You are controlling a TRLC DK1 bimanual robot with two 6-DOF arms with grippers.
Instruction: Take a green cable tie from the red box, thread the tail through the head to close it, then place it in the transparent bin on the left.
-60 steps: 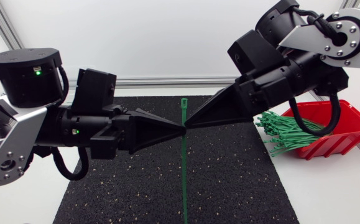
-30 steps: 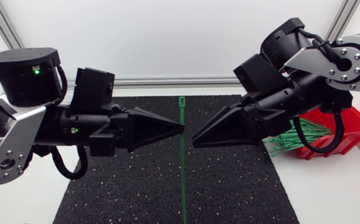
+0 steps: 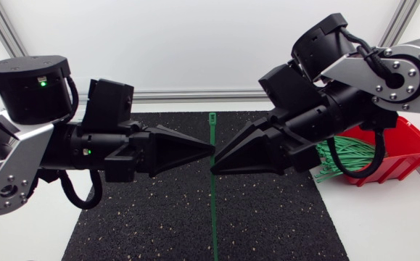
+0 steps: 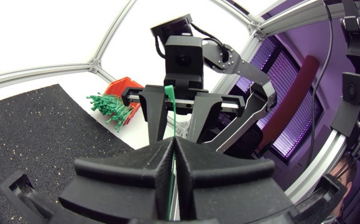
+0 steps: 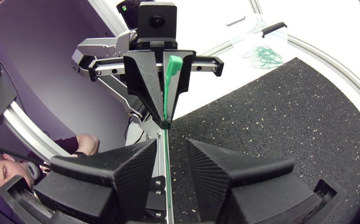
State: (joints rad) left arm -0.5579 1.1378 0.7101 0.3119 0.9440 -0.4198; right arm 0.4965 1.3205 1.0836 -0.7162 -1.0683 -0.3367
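Note:
A green cable tie (image 3: 213, 210) stands upright above the black mat, its head (image 3: 212, 117) on top. My left gripper (image 3: 211, 150) is shut on it a little below the head; in the left wrist view the strap (image 4: 171, 102) rises from between the closed fingertips (image 4: 174, 144). My right gripper (image 3: 214, 168) comes in from the other side, just under the left tip. Its fingers (image 5: 130, 163) are apart, with the strap (image 5: 166, 155) running between them and the head (image 5: 173, 65) ahead. The red box (image 3: 405, 145) of green ties (image 3: 340, 156) sits at the right.
The black rubber mat (image 3: 268, 217) covers the middle of the table. In the right wrist view a transparent bin (image 5: 260, 37) with closed green ties (image 5: 263, 56) in it stands beyond the mat's far corner. White table surrounds the mat.
My right gripper let go of the tie, drew back to the right, then came in again lower, its open fingers now around the strap. The left arm held still.

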